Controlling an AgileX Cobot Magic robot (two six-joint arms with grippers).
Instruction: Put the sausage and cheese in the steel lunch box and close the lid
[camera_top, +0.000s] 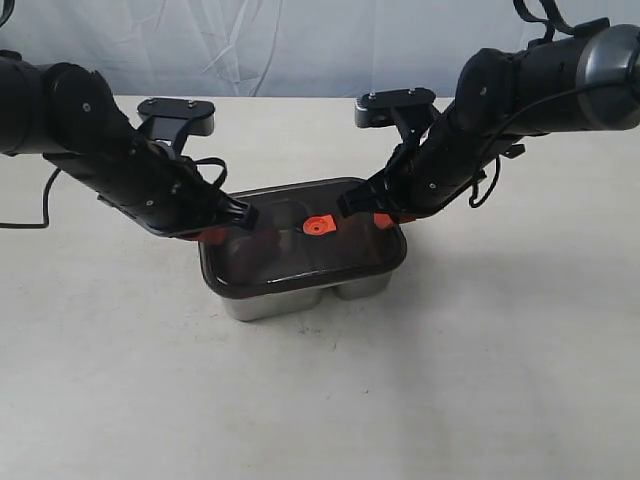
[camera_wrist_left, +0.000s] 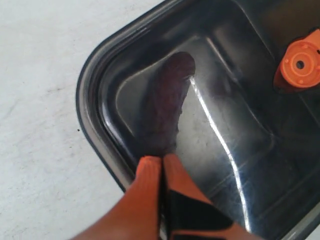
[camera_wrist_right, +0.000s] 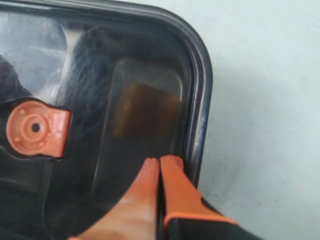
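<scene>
While the lid (camera_top: 300, 255) covers the steel lunch box (camera_top: 260, 303), left gripper (camera_top: 248, 213) pressed together at its nine o'clock end, right gripper (camera_top: 346, 205) together at two o'clock, sausage (camera_wrist_left: 167, 100) inside toward nine, cheese (camera_wrist_right: 142, 111) inside toward three

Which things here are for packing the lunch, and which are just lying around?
For the job: steel lunch box, lid resting on it, sausage and cheese seen through the lid, left tool and right tool, both shut, tips at the lid.
Just there: table, black cable, white cloth behind.
</scene>
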